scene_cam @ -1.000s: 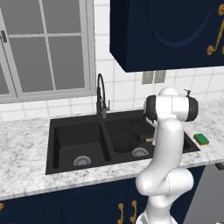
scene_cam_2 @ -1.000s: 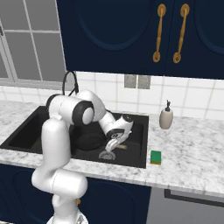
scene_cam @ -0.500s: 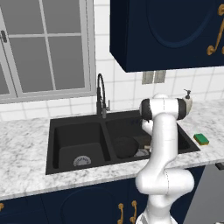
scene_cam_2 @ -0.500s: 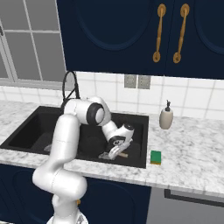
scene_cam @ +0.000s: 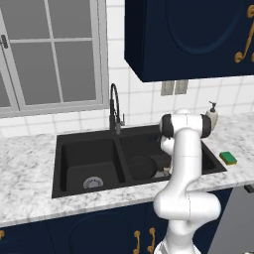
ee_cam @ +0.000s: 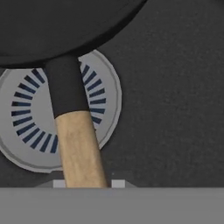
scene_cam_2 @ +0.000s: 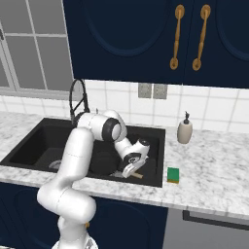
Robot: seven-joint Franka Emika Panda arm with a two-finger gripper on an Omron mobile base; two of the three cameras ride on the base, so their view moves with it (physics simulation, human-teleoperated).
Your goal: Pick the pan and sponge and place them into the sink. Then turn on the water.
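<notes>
The black pan (scene_cam_2: 103, 163) lies low in the right basin of the black sink (scene_cam_2: 29, 146), its bowl against the centre divider (scene_cam: 121, 163). In the hand view its light-brown handle (ee_cam: 81, 148) runs over the silver drain (ee_cam: 26, 131) and down between my finger tips. My gripper (scene_cam_2: 130, 171) is down in that basin, shut on the handle (scene_cam_2: 137, 175). The green and yellow sponge (scene_cam: 228, 158) rests on the counter right of the sink, also seen as the sponge (scene_cam_2: 173, 174) near the front edge. No water runs from the dark gooseneck faucet (scene_cam: 115, 106).
A beige soap dispenser (scene_cam_2: 184, 130) stands on the marble counter behind the sponge. The left basin holds only its drain (scene_cam: 93, 182). Dark blue cabinets hang above, and a window sits behind the sink on the left.
The arm has folded lower and the pan has shifted slightly within the right basin. The sponge has stayed where it was.
</notes>
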